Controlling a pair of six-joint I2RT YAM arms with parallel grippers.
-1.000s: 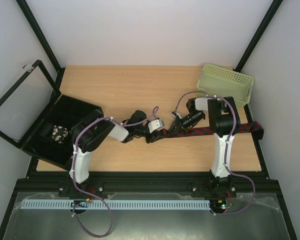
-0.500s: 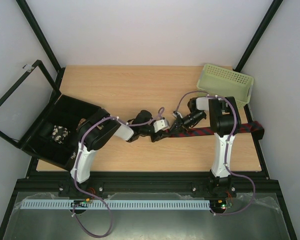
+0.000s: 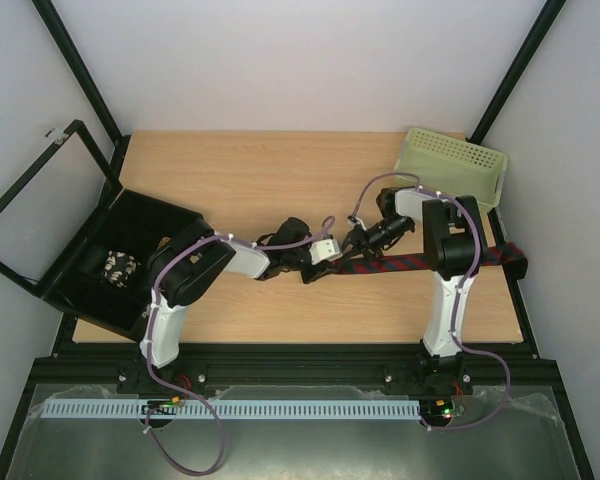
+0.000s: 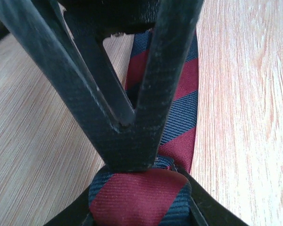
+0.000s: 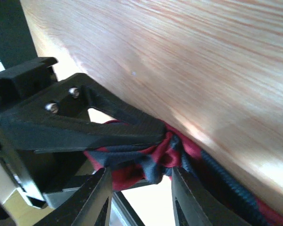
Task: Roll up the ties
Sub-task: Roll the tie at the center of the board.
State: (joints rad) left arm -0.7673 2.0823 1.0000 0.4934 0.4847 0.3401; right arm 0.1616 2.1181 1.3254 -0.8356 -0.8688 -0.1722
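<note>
My left gripper [image 4: 139, 209] pinching tie [image 3: 420, 262] roll, frame centre; right gripper [image 5: 139, 188] parted around it, grip unclear. Hold roll tight, edges aligned, regrip alternately.

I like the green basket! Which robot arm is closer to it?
Right. The right arm stands close beside the basket; the left arm is far off, by the black box.

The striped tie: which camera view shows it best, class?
Top external: the tie lies stretched out, most of its length showing. Left wrist shows its rolled end and a flat stretch; right wrist, a bunched bit.
</note>
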